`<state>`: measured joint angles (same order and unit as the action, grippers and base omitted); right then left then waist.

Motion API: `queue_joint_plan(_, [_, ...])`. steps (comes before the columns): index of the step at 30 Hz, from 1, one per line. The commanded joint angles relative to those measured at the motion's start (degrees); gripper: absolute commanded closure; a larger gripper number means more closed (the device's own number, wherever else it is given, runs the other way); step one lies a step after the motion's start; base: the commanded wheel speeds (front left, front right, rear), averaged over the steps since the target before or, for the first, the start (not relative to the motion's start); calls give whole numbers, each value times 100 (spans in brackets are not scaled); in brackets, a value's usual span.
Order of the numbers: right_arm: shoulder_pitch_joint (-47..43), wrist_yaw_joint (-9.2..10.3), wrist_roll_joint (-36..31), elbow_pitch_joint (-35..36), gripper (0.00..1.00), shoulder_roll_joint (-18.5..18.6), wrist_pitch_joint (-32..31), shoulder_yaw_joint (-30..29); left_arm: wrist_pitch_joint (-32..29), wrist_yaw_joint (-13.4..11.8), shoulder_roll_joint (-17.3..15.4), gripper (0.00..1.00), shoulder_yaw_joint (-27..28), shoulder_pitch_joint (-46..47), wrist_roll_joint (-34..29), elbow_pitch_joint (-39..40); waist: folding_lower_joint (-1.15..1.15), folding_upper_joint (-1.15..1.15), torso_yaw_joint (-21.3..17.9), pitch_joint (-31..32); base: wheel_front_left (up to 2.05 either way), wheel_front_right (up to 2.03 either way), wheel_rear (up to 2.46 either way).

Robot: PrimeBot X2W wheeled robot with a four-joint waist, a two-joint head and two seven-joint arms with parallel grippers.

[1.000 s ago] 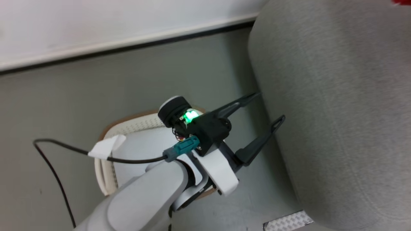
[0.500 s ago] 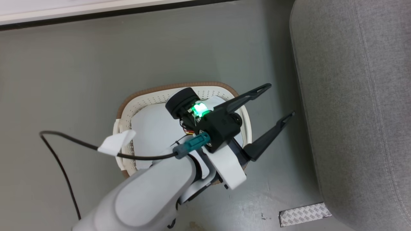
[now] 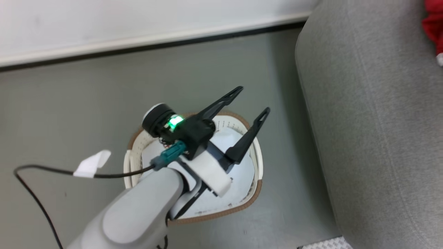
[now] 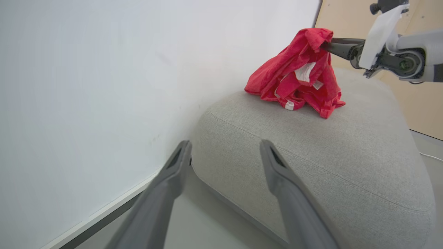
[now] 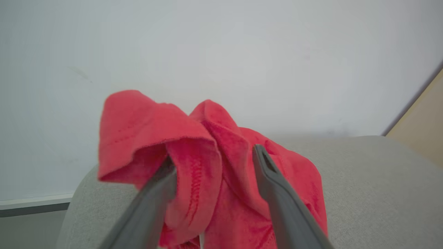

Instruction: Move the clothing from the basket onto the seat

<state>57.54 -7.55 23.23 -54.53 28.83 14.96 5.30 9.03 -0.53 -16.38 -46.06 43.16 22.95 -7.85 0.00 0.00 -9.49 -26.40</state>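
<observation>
On the grey seat [image 4: 311, 145], the right gripper [image 5: 214, 155] has just sprung apart, releasing the clothing [image 4: 297, 83] there, delivery all but done; left gripper [image 3: 252, 100] hangs spread, unladen, over the basket [image 3: 225, 213]

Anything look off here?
Yes: the clothing sits on the seat but stands in a peak, a fold draped over one finger of the open right gripper. It may get dragged along when that arm pulls back.
</observation>
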Motion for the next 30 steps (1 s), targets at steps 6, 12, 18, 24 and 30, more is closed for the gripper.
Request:
queue_joint_plan(6, [-1042,12,25,868,0,47,17,-84,276,-246,-154,0,234,-413,181,-159,0,0,50,647,0,0,0])
queue_joint_plan(12, [-2032,12,-144,1840,0,-78,15,-307,501,-538,-236,0,471,-886,300,-319,0,0,199,1209,0,0,0])
queue_joint_plan(18, [-2934,12,-359,2855,0,-393,16,-493,599,-775,-299,0,829,-1429,482,-480,0,0,390,1626,0,0,0])
queue_joint_plan(24, [-3677,12,-586,3456,0,-841,15,-368,614,-978,-395,0,1311,-2063,530,-469,0,0,518,1988,0,0,0])
queue_joint_plan(30, [-4249,12,-650,3654,0,-1347,15,-201,613,-1235,-391,0,1889,-2785,371,-318,0,0,602,2247,0,0,0])
